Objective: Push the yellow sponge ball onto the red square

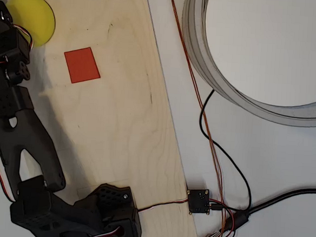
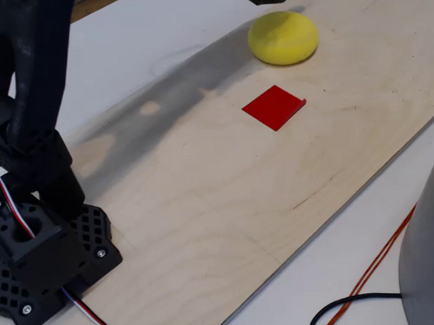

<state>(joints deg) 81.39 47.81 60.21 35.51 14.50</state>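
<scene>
Currently, near to far in the fixed view:

arm base: black printed mount point(image 2: 39, 260) at 7 o'clock of the frame, bolted on the plywood board point(image 2: 222, 205).

red square: red square point(image 2: 274, 107) flat on the board, mid-distance, slightly tilted, bare.

ball: yellow sponge ball point(image 2: 283, 38) beyond the square, near it but apart, a strip of wood between them.

key relation: overhead, the yellow sponge ball point(image 1: 31, 18) sits at about 10 o'clock from the red square point(image 1: 82, 65), so my read is the push must run toward 4 o'clock.

gripper: black wrist block point(image 1: 8, 45) overlaps the ball's 8 o'clock edge; fingers are hidden, so open or closed, cannot tell. Looks offset from the ideal push line.
</scene>
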